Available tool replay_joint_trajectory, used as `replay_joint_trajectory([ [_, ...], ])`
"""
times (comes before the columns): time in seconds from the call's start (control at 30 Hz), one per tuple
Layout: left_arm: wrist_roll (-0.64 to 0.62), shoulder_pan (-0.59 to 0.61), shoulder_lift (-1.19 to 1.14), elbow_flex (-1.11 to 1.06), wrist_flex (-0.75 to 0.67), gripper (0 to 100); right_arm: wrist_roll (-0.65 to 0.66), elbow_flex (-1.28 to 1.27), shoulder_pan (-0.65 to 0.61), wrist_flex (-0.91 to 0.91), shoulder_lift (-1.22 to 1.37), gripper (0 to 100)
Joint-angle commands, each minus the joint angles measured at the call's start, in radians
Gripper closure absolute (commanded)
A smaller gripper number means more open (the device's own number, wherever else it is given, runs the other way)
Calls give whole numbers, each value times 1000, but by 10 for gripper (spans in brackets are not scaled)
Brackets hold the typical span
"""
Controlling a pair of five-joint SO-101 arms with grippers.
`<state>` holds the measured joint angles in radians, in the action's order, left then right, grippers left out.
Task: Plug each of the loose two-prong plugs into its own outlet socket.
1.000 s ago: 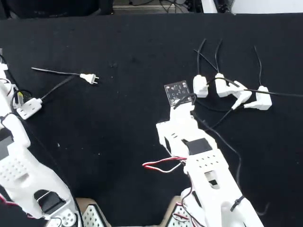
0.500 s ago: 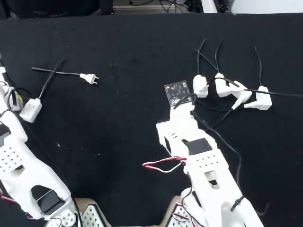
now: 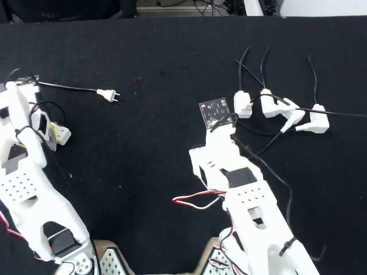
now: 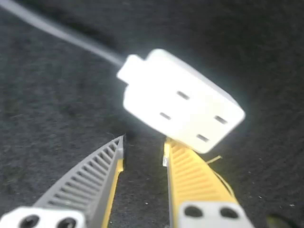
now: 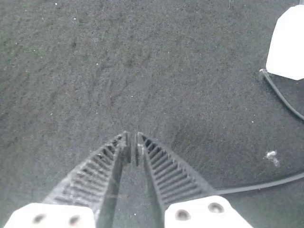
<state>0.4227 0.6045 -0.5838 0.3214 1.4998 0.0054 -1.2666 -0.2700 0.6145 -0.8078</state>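
A white outlet socket block point(image 4: 183, 107) with slots on its face lies on the black table, its cable leading off. My left gripper point(image 4: 142, 142) is open by a narrow gap just short of the block, and its yellow finger point(image 4: 190, 175) touches the block's edge; nothing sits between the fingers. From above, the block point(image 3: 61, 134) is beside the left arm point(image 3: 23, 166). A loose two-prong plug point(image 3: 108, 94) lies farther back on its thin cable. My right gripper point(image 5: 132, 137) is shut and holds nothing, low over bare table. A white plug body point(image 5: 287, 45) lies off to its side.
Several white plugs and sockets point(image 3: 268, 106) with black cables point(image 3: 344, 113) cluster at the back right, close to the right arm's wrist board point(image 3: 215, 112). A black cable point(image 5: 280, 99) runs close to the right gripper. Red and white wires point(image 3: 195, 200) loop off the right arm.
The left arm swung in from the table's left edge toward the middle, and the white socket block shifted right with it. Its cable now bends differently. The right arm kept still.
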Motion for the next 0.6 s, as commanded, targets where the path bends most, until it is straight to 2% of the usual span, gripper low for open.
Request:
replay_joint_trajectory([
  [0.0, 3, 5, 97, 33, 41, 849, -8, 22, 15, -18, -24, 981],
  [0.1, 44, 27, 219, 30, 71, 848, -8, 22, 15, -18, -24, 981],
  [0.2, 38, 36, 305, 24, 23, 848, -8, 22, 15, -18, -24, 981],
  [0.43, -14, 44, 196, -90, -344, 850, -8, 22, 15, -18, -22, 981],
  [0.57, -64, 58, 115, -68, -454, 850, -8, 22, 15, -18, -22, 981],
])
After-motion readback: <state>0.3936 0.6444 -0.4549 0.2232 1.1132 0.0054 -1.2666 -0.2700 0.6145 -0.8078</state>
